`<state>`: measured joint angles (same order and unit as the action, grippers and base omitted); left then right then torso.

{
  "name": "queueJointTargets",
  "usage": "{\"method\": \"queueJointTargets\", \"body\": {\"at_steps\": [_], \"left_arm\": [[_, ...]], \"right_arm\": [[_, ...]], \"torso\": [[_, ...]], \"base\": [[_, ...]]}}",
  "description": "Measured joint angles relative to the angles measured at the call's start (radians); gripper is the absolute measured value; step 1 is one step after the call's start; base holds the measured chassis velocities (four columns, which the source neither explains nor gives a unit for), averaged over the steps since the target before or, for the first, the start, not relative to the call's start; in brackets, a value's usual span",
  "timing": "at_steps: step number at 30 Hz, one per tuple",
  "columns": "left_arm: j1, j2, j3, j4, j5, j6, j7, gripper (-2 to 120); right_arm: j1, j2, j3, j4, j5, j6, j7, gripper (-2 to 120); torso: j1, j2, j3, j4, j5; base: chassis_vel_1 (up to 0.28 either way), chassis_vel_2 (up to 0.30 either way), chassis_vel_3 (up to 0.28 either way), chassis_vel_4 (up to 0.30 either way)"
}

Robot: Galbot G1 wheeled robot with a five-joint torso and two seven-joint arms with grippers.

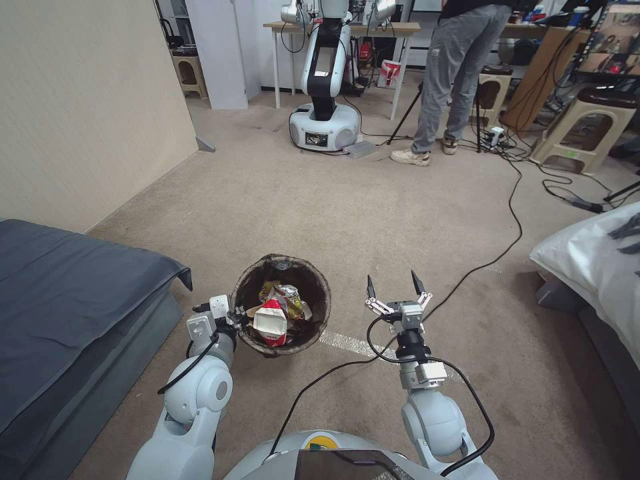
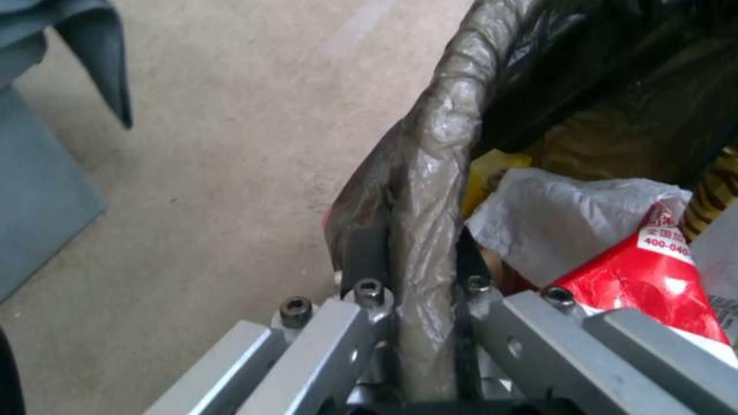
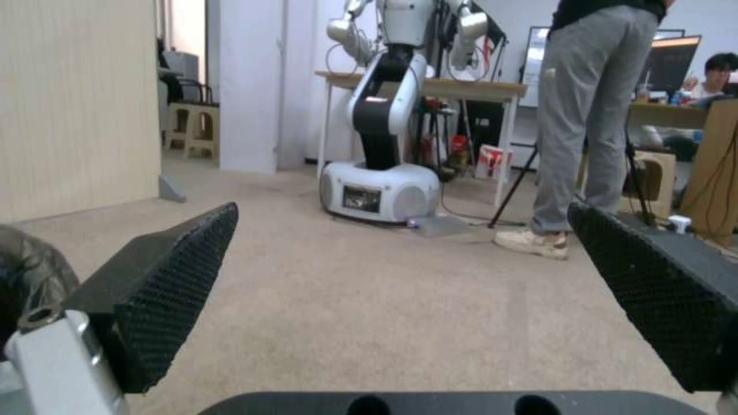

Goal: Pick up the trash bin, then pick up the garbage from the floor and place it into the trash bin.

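The trash bin (image 1: 281,305) hung just left of centre, close in front of the robot, its bag-lined rim pinched on the left side by the left gripper (image 1: 235,315). In the left wrist view the two fingers (image 2: 364,253) sat either side of the folded dark bag, one outside the wall and one inside, clenched on the rim (image 2: 430,190). The garbage (image 1: 277,312) lay inside the bin: a red-and-white wrapper, a white wad, something yellow and foil.

The right gripper (image 1: 396,291) hovered just right of the bin, apart from it, fingers spread wide and holding nothing, pointing away toward the far floor. The bin therefore lay to its left and slightly nearer the robot.

No loose litter appeared on the carpet (image 1: 347,213) ahead, though the floor close beside the base was hidden, so the collecting looked largely done.
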<state>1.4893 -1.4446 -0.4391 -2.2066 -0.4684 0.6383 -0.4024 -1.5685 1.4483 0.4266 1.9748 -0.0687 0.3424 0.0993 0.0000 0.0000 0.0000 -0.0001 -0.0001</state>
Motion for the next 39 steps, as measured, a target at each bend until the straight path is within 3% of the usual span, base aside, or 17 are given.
{"method": "queueJointTargets", "body": {"at_steps": [20,28,30,36,39], "left_arm": [[-0.039,-0.006,-0.063,0.109,-0.148,0.055,-0.106,0],[-0.033,-0.009,-0.063,0.120,-0.197,0.073,-0.108,0],[-0.033,-0.010,-0.063,0.121,-0.204,0.075,-0.106,1],[-0.032,-0.012,-0.062,0.133,-0.210,0.077,-0.099,23],[-0.031,-0.012,-0.058,0.137,-0.210,0.077,-0.096,26]], "right_arm": [[-0.004,0.006,-0.013,0.000,-0.012,0.010,-0.007,100],[-0.001,0.008,-0.013,-0.008,-0.016,0.015,-0.012,100],[-0.001,0.009,-0.013,-0.009,-0.016,0.015,-0.012,100],[-0.001,0.010,-0.014,-0.011,-0.017,0.021,-0.013,100],[-0.003,0.010,-0.014,-0.011,-0.018,0.022,-0.014,100]], "torso": [[0.000,0.000,0.000,0.0001,0.0000],[0.000,0.000,0.000,0.0001,0.0001],[0.000,0.000,0.000,0.0001,0.0001],[0.000,0.000,0.000,0.0001,0.0003],[0.000,0.000,0.000,0.0000,0.0001]], "base": [[0.000,0.000,0.000,0.000],[0.000,0.000,0.000,0.000],[0.000,0.000,0.000,0.000],[0.000,0.000,0.000,0.000],[0.000,0.000,0.000,0.000]]}}
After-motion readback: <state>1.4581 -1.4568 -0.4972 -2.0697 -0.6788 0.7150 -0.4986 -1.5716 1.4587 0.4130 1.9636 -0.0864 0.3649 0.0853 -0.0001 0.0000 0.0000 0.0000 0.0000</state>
